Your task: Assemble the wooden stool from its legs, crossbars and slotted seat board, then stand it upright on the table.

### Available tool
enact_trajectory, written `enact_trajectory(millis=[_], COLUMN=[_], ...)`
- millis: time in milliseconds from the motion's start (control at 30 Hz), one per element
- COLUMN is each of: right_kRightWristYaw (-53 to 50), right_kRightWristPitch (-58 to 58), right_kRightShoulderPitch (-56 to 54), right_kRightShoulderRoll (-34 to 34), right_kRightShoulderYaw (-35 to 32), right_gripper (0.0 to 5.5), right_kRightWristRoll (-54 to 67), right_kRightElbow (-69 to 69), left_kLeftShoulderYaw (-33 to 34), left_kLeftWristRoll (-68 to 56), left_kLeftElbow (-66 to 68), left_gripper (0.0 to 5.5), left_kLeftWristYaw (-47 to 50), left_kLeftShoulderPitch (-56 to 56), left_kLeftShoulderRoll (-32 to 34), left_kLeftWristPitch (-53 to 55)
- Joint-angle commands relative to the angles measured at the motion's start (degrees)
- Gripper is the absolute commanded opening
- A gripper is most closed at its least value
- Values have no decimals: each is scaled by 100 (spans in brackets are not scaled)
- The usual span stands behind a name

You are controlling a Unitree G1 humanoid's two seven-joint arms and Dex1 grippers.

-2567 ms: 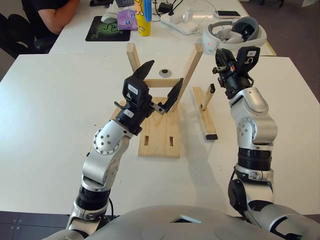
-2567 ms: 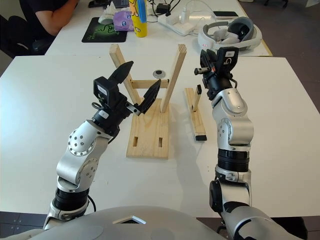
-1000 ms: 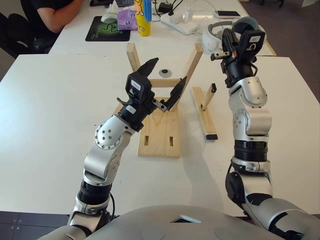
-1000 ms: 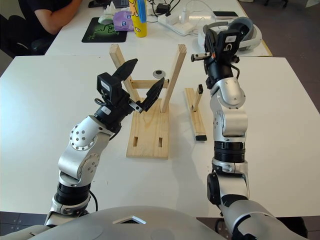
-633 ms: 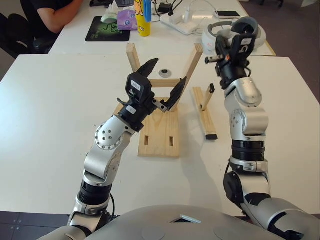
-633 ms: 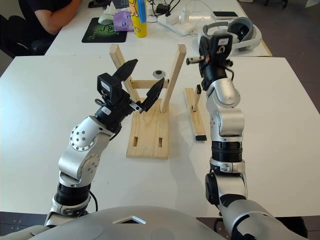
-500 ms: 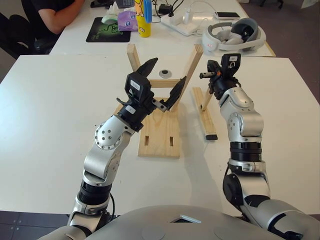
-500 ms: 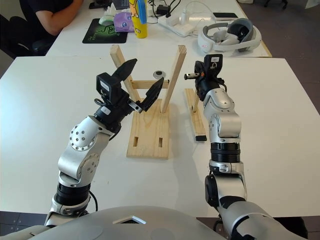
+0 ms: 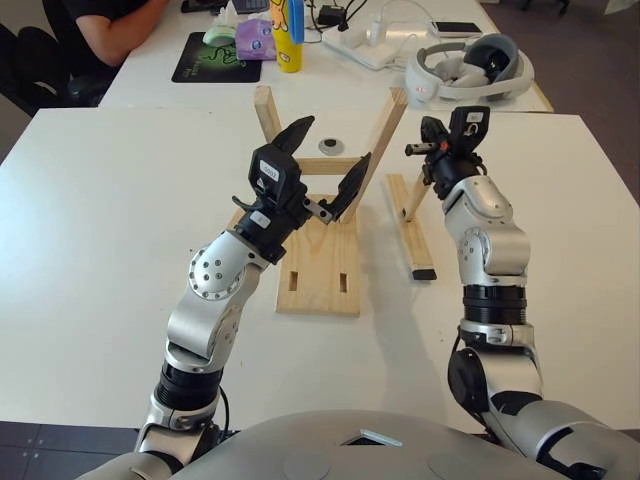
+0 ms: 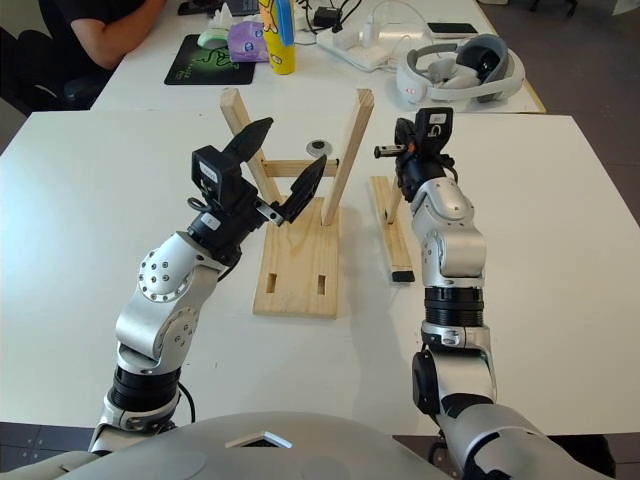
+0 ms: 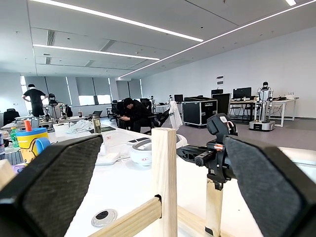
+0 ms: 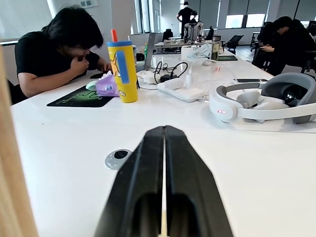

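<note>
Left jaws I'm holding wide open near upright pale wooden leg frame (image 9: 381, 135), standing on flat slotted seat board (image 9: 322, 275) on white table (image 9: 100, 220); right jaws shut, empty, by loose wooden leg piece (image 9: 411, 228). Risk: bumping frame w/ a jaw, tipping it off.

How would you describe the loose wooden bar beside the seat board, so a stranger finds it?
On the white table, a slotted seat board lies flat, with two legs rising from its far end. To its right lies the loose wooden bar: unlike those legs it rests flat on the table, apart from the board, with a black cap at its near end.
</note>
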Motion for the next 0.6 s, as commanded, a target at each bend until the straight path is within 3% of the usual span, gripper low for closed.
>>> enact_trajectory(millis=[33,233,333,600], right_kRightWristYaw=[-105,402,775,640], right_kRightWristPitch=[-53,787,1678,3956], right_kRightShoulderPitch=[-8,1576,2517,2317], right_kRightShoulderRoll=[-331,-1113,-1362,-1104], right_kRightShoulderYaw=[-398,-571,-405,-394], right_gripper=[2,2,48,177], right_kRightWristRoll=[42,31,289,1401], right_kRightElbow=[-618,-1409,-2064,-3397], left_kLeftShoulderYaw=[-21,53,37,-26], left_kLeftWristRoll=[102,220,272,329], left_kLeftElbow=[-56,-293,-423,-631], left_gripper=[454,454,454,454], left_kLeftWristYaw=[85,313,426,610], left_kLeftShoulderPitch=[101,364,499,676], left_kLeftShoulderRoll=[5,0,-20,-64], left_kLeftWristPitch=[13,49,90,157])
